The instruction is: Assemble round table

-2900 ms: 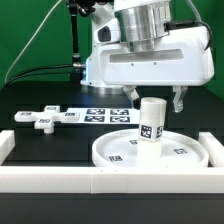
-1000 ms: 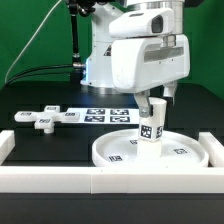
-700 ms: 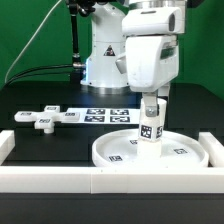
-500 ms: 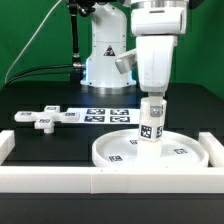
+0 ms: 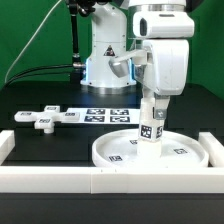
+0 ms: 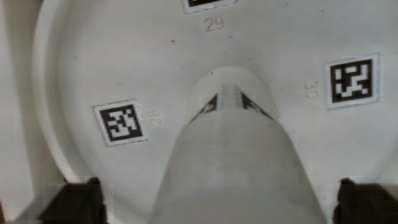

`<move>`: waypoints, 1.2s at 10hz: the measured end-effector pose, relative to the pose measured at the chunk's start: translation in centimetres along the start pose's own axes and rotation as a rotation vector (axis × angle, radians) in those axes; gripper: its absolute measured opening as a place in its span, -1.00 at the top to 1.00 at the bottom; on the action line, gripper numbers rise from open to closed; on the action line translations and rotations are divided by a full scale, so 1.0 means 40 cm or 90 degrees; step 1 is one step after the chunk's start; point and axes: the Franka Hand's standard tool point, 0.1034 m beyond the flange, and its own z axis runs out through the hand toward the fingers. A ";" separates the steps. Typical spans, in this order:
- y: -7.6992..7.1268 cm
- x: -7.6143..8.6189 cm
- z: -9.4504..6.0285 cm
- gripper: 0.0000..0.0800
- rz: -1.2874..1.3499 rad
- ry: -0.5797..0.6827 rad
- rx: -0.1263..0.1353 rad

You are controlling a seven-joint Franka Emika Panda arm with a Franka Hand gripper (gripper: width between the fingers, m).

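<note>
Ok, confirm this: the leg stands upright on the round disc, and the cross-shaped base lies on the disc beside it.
Not right. The cross-shaped base lies off the round disc, on the black table toward the exterior view's left, by the marker board. The exterior view shows it. The leg does stand upright on the disc.

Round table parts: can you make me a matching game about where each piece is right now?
1 disc
2 leg
3 cross piece
4 pincer

A standing upright on the disc
B either side of the leg's top
C lying farthest to the exterior view's left
D flat on the black table, under the leg

Pairs: 1-D, 2-A, 3-C, 4-B
</note>
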 end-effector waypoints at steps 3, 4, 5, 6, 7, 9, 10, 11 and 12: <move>-0.002 -0.012 0.001 -0.62 -0.123 -0.008 0.001; -0.003 -0.014 0.002 -0.62 -0.130 -0.009 0.001; -0.003 -0.014 0.002 -0.39 -0.125 -0.009 0.001; -0.005 -0.016 0.003 -0.39 -0.124 -0.009 0.004; -0.009 -0.017 0.004 -0.03 -0.124 -0.009 0.008; -0.009 -0.017 0.004 -0.03 -0.124 -0.009 0.008; -0.009 -0.017 0.004 -0.03 -0.119 -0.009 0.009; -0.010 -0.018 0.004 -0.03 -0.107 -0.009 0.009; -0.010 -0.014 0.005 -0.03 -0.057 -0.009 0.011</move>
